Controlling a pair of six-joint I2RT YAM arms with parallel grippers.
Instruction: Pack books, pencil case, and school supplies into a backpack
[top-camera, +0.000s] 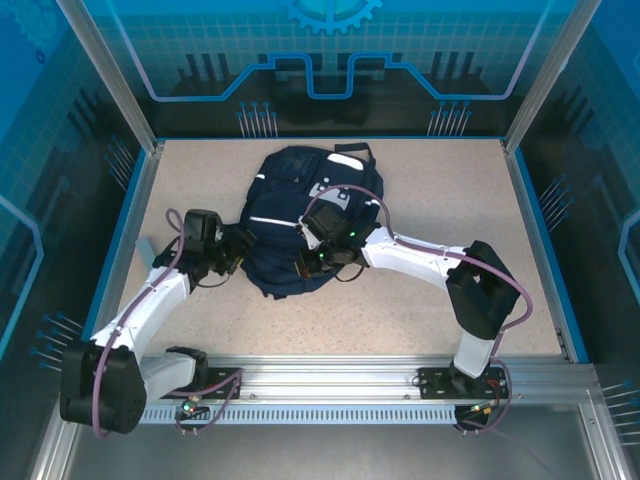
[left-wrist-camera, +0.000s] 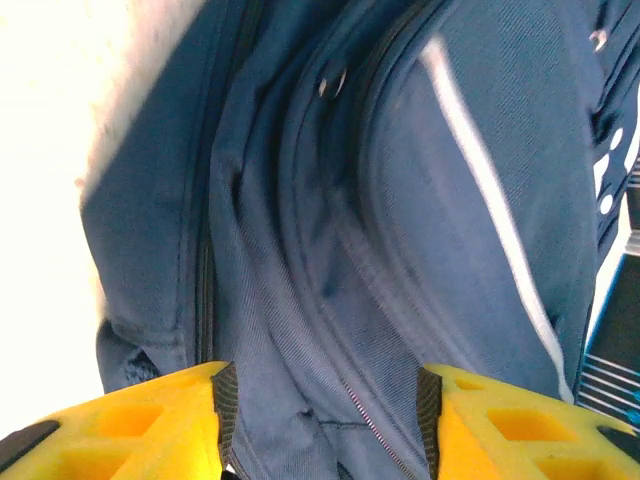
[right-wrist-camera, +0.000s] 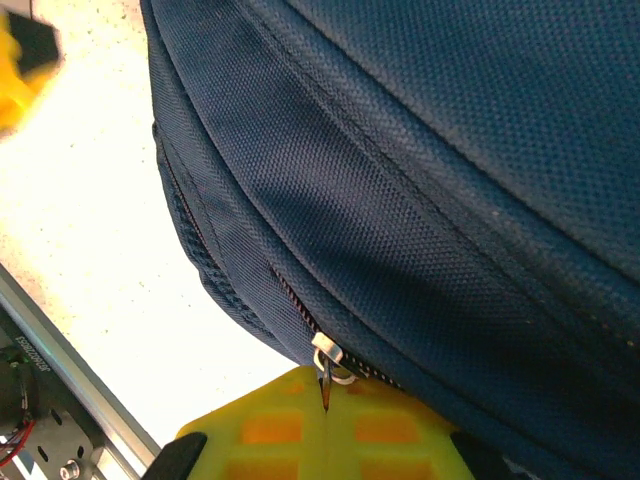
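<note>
Top external view: the backpack (top-camera: 300, 215) lay flat mid-table (top-camera: 430, 300), with both arms reaching in to its near end. It sat directly ahead of the left gripper (top-camera: 238, 255), which met its left flank, and just beyond the fingertips of the right gripper (top-camera: 318, 262), which was at its near edge.

Left wrist view: the yellow fingers (left-wrist-camera: 150, 420) stood apart. Navy fabric lay in the gap between them, not visibly pinched.

Right wrist view: the fingers were closed together on the zipper pull (right-wrist-camera: 325, 365), whose tab ran down into the seam between them. From the pull, the zipper track (right-wrist-camera: 285, 292) ran along the bag's edge, away from this hand and toward the other.

The right hand was the nearer, being already on the pull. Any draw would probably need to follow the track's long axis.
</note>
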